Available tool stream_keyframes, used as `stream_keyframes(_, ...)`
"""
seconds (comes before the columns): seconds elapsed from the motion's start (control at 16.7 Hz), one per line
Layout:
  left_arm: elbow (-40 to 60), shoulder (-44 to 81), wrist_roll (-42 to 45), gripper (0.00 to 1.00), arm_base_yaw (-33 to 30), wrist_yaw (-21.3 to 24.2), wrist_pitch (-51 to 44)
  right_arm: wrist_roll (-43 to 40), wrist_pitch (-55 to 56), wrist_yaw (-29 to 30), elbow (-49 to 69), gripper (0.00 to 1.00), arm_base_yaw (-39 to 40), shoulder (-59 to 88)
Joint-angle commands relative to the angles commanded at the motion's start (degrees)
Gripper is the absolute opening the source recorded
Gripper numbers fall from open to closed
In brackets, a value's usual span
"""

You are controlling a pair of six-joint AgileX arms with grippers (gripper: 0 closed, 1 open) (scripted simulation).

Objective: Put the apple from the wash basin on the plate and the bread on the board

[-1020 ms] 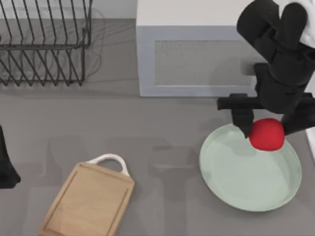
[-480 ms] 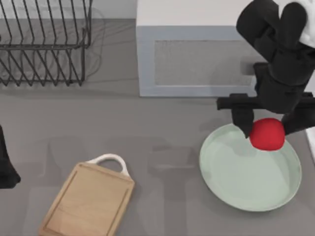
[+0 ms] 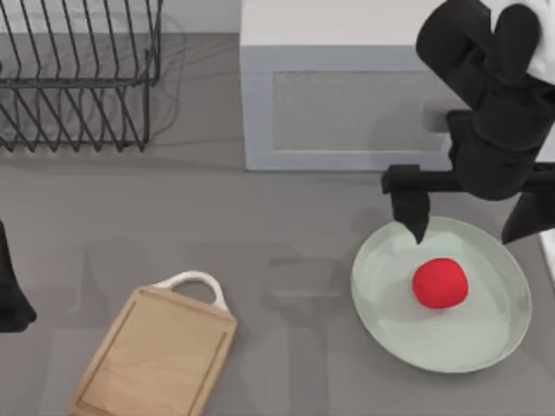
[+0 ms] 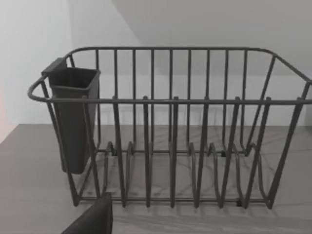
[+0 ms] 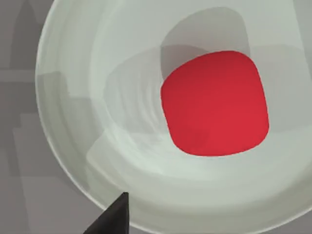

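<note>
Our right gripper point(image 3: 473, 221) is hanging over the far edge of the plate point(image 3: 381, 312), jaws spread wide and gripping nothing, while the apple point(image 3: 440, 282) is resting near the dish's middle, apart from both fingers. A second ago that apple was sitting higher, pinched between the fingers; now it is lying free on the plate. To finish cleanly, we are judging a straight lift best, so neither finger nudges the fruit. Our left arm point(image 3: 10, 290) is idling at the table's left edge, by the board point(image 3: 152, 360).
</note>
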Motion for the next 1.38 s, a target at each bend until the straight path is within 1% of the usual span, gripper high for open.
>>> stream_keyframes(0.48, 0.00, 0.00, 0.00, 1.00, 0.00, 0.00, 0.00, -0.17, 0.41, 0.00, -0.46, 1.00, -0.25, -0.50)
stream_keyframes(0.72, 0.00, 0.00, 0.00, 1.00, 0.00, 0.00, 0.00, -2.40, 5.91, 0.00, -6.89, 1.00, -2.41, -8.11)
stream_keyframes(0.96, 0.00, 0.00, 0.00, 1.00, 0.00, 0.00, 0.00, -6.68, 16.56, -0.01, -20.02, 1.00, -6.55, -24.87)
stream_keyframes(1.38, 0.00, 0.00, 0.00, 1.00, 0.00, 0.00, 0.00, -16.87, 41.89, -0.02, -51.04, 1.00, -16.43, -65.64)
